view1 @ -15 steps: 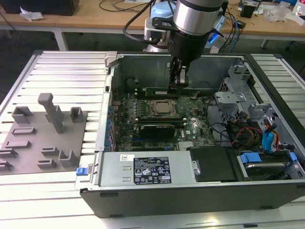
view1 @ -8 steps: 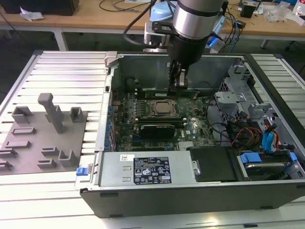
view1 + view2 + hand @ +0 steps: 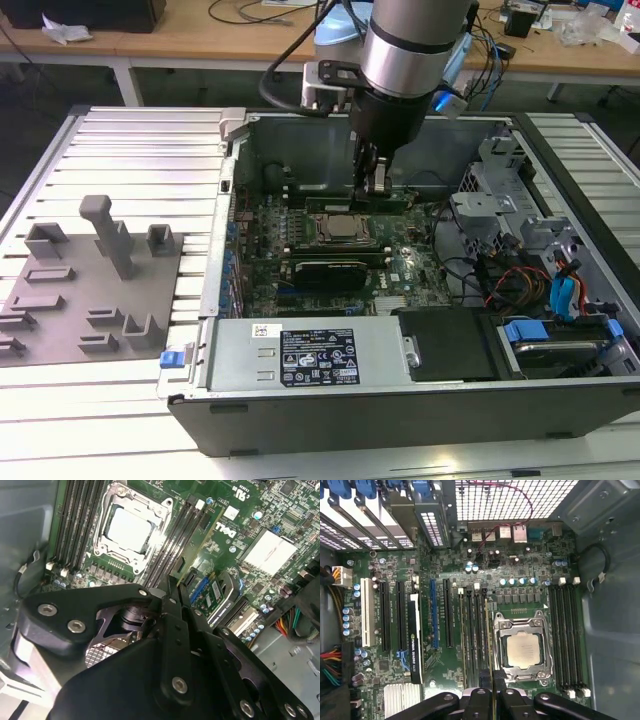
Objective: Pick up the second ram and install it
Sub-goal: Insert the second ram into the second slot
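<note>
In the exterior view my gripper (image 3: 378, 185) reaches down into the open computer case, shut on the second ram (image 3: 340, 201), a long green stick held level above the motherboard. Just in front of it sits the square silver CPU socket (image 3: 340, 228). In the first wrist view the ram (image 3: 488, 645) shows edge-on between my fingertips (image 3: 492, 694), lined up along the memory slots (image 3: 475, 635) beside the CPU socket (image 3: 522, 650). The second wrist view shows its thin edge (image 3: 202, 542) running out from my gripper (image 3: 176, 597), past the socket (image 3: 127, 527). Whether it sits in a slot, I cannot tell.
A grey fixture plate (image 3: 90, 290) with pegs lies on the slatted table at the exterior view's left. The case wall (image 3: 300, 355), a drive bay with blue clips (image 3: 545, 335) and loose cables (image 3: 510, 285) ring the board. A black expansion card (image 3: 415, 635) stands several slots away.
</note>
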`<action>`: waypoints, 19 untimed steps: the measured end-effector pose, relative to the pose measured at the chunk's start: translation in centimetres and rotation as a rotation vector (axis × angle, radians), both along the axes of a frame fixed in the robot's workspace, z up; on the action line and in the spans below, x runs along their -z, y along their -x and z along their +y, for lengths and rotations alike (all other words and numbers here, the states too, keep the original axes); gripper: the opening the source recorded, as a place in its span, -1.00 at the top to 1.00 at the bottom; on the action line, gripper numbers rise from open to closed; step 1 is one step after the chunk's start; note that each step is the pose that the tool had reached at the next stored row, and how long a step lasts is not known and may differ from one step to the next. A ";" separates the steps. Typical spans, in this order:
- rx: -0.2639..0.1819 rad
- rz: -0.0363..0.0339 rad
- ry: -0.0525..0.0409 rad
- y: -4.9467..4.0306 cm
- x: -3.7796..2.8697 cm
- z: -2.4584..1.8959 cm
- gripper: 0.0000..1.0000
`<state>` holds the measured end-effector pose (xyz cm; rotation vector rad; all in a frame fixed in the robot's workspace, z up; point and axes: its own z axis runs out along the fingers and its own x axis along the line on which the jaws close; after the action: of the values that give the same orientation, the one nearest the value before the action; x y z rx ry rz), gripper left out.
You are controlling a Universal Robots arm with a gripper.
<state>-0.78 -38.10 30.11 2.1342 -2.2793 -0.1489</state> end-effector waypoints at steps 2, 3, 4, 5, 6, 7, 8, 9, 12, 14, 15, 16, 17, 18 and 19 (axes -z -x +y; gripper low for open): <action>0.000 0.0000 0.0007 0.01 0.13 0.00 0.73; 0.000 0.0001 0.0008 0.01 0.17 0.00 0.73; 0.000 0.0000 0.0006 0.01 0.22 0.00 0.73; 0.000 -0.0001 0.0006 0.01 0.25 0.00 0.73; 0.000 0.0000 0.0006 0.01 0.27 0.00 0.73; 0.000 0.0000 0.0006 0.01 0.32 0.00 0.73; 0.000 0.0000 0.0006 0.01 0.35 0.00 0.73; 0.000 0.0000 0.0006 0.01 0.40 0.00 0.73; 0.000 -0.0001 0.0005 0.01 0.55 0.00 0.73; 0.000 0.0000 0.0006 0.01 0.68 0.00 0.73; 0.000 0.0000 0.0006 0.01 0.71 0.00 0.73; 0.000 0.0000 0.0007 0.01 0.73 0.00 0.73; 0.000 0.0000 0.0007 0.01 0.78 0.00 0.73; 0.000 0.0000 0.0007 0.01 0.80 0.00 0.73; 0.000 0.0000 0.0006 0.01 0.83 0.00 0.73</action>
<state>-0.80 -38.10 29.28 2.1338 -2.2792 -0.1482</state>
